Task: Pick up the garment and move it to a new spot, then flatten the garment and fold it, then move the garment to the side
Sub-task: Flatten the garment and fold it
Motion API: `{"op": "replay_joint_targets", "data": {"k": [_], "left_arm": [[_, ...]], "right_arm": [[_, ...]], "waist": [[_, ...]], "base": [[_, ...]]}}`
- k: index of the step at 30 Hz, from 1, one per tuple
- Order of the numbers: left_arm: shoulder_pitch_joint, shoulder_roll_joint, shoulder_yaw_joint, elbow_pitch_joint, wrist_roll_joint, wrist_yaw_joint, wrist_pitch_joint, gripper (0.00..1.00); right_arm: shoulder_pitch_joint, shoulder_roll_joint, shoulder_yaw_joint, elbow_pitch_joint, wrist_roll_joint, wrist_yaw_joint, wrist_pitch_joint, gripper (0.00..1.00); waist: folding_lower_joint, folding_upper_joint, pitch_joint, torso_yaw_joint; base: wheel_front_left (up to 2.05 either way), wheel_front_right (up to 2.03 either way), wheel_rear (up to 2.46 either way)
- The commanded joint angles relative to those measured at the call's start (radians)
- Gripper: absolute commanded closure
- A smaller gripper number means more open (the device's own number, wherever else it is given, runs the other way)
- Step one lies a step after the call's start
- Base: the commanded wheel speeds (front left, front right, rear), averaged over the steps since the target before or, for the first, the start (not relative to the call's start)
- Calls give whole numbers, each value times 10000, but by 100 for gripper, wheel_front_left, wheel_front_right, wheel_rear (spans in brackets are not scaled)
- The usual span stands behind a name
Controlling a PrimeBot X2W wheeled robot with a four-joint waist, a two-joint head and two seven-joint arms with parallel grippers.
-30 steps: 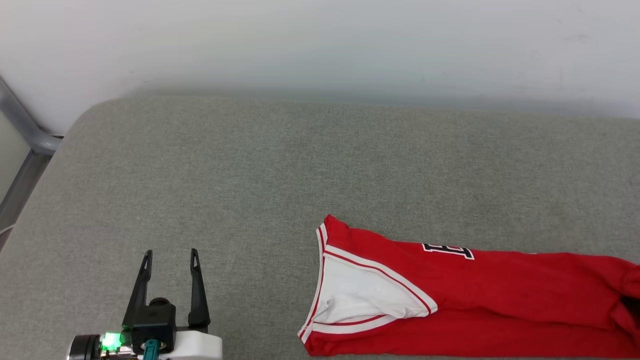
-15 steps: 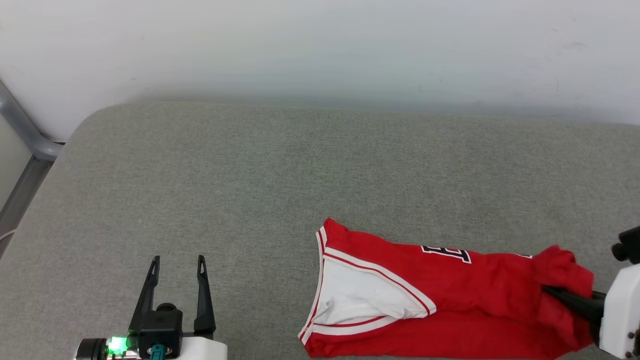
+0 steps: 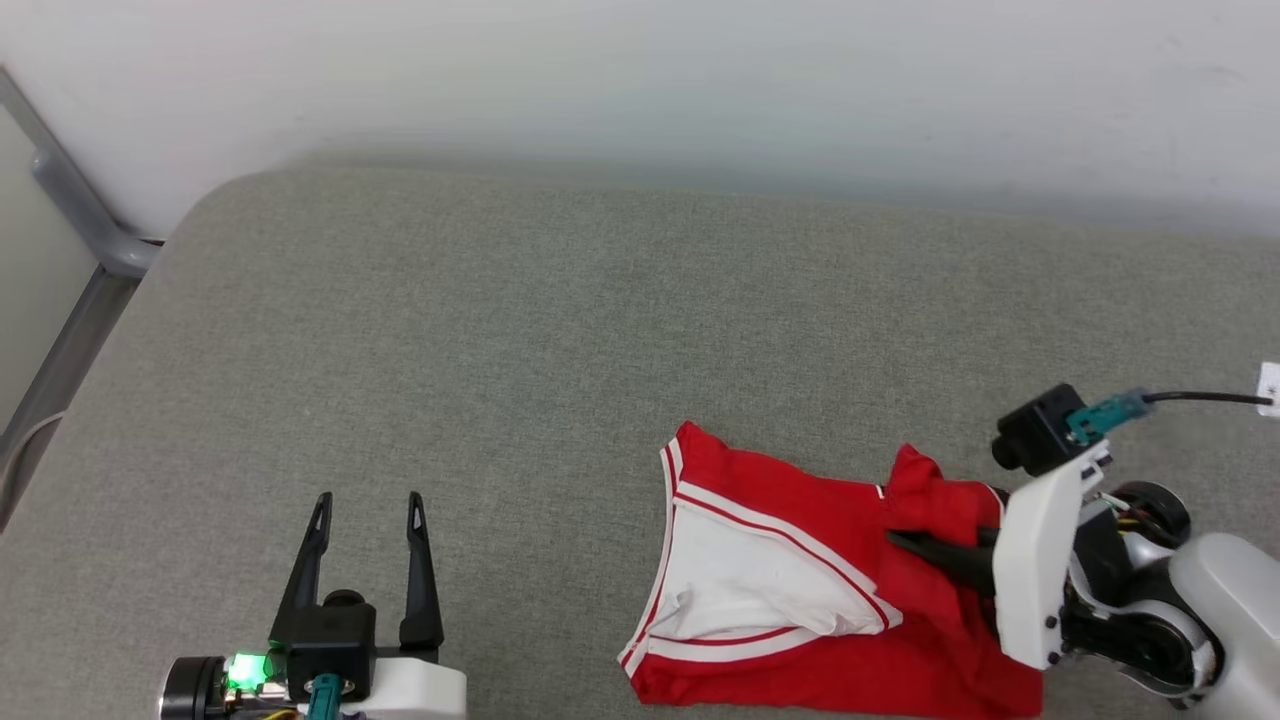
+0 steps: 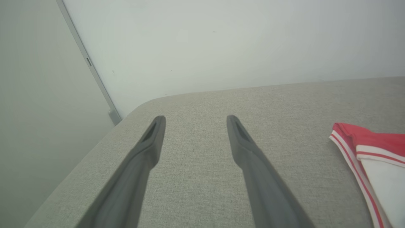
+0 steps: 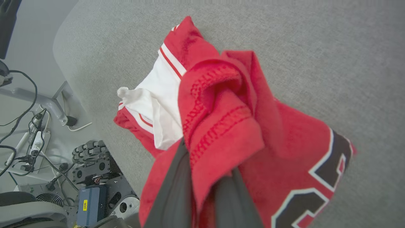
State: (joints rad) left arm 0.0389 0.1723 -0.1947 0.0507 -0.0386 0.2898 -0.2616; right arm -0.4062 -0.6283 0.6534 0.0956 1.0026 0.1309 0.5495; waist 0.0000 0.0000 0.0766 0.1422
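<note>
The red jersey (image 3: 780,500) lies on the near right part of the grey fabric-topped counter (image 3: 500,350). Its left end rests flat, with a white panel (image 3: 740,585) edged in red-and-white striped trim facing up. Its right end is lifted off the counter and bunched into a crumpled peak. The right jaws are closed on that bunch: in the right wrist view the two dark fingers (image 5: 171,190) stand close together with a fold of red cloth (image 5: 221,133) pinched between them, the stitched hem curling over their tips. Black lettering outlined in white (image 5: 329,171) shows on the hanging part beside them, over the counter (image 5: 316,47).

The left jaws sit at the lower left of the head view, well apart from the jersey. Their fingers (image 3: 418,580) are spread wide, with nothing between them. In the left wrist view those fingers (image 4: 139,177) point across bare counter (image 4: 196,190) towards its rounded corner, and the jersey's striped edge (image 4: 379,139) shows far to the right.

A pale wall (image 3: 640,80) backs the counter, and a grey metal frame (image 3: 80,220) stands at its left. Below the counter's edge, the right wrist view shows cables and a blue box (image 5: 88,205) on the floor.
</note>
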Motion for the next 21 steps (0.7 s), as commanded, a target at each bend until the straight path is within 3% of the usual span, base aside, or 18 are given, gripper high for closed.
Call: {"op": "replay_joint_targets", "data": {"k": [1, 11, 21], "left_arm": [[-142, -73, -9, -43, 81, -67, -46, 0], [-356, -221, 29, -45, 160, -147, -46, 0], [-559, -395, 63, -7, 191, -212, -46, 0]], "right_arm": [[-400, 313, 183, 216, -177, -5, -30, 100], [-1843, 1621, 1558, 1767, -930, -5, -236, 100], [-2334, 2708, 2680, 4030, -930, -5, -1030, 100]], "waist": [[0, 0, 119, 103], [0, 0, 434, 372], [0, 0, 710, 537]], "base": [[0, 0, 0], [0, 0, 0], [0, 0, 0]]}}
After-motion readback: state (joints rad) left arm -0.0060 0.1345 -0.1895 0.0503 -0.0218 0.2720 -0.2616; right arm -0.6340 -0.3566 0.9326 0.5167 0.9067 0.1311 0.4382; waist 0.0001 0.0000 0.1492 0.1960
